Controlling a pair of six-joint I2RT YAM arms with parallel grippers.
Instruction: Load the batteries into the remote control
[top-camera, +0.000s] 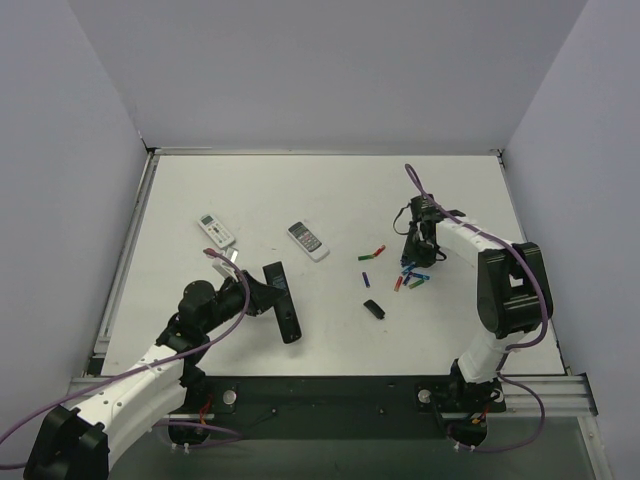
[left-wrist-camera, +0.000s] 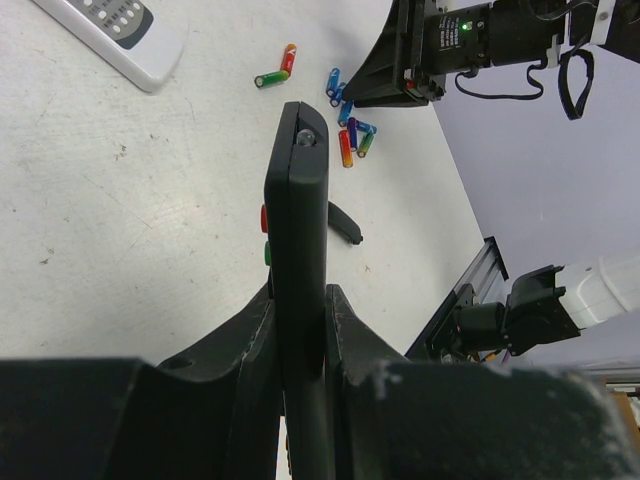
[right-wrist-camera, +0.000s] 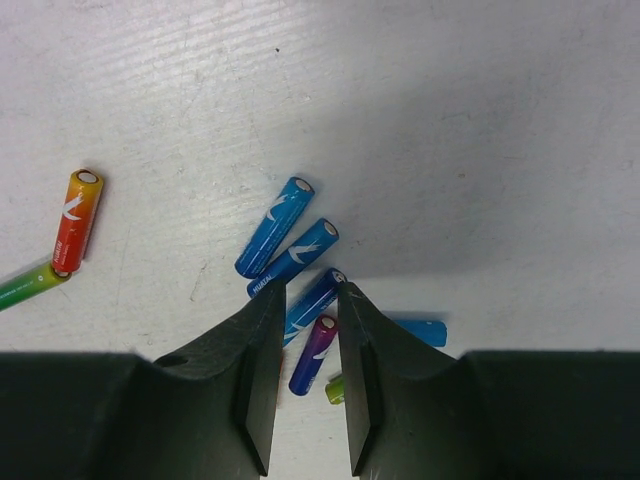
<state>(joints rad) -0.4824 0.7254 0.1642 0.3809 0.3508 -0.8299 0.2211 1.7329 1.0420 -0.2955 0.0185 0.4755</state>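
My left gripper (left-wrist-camera: 298, 296) is shut on the remote control (left-wrist-camera: 297, 215), a long slim black one held edge-on above the table; from above the remote control (top-camera: 283, 303) sticks out of the left gripper (top-camera: 263, 297). The batteries (top-camera: 411, 276) lie in a loose cluster on the right. My right gripper (top-camera: 418, 256) is down over them. In the right wrist view the right gripper (right-wrist-camera: 311, 290) has its jaws narrowly apart, straddling a blue battery (right-wrist-camera: 322, 293) and a purple battery (right-wrist-camera: 314, 355). I see no firm grip on either.
Two white remotes (top-camera: 216, 232) (top-camera: 307, 240) lie at the back left. A small black battery cover (top-camera: 374, 309) rests between the arms. Stray batteries: a red and green pair (top-camera: 372, 253), an orange one (right-wrist-camera: 76, 220), more blue ones (right-wrist-camera: 275, 226).
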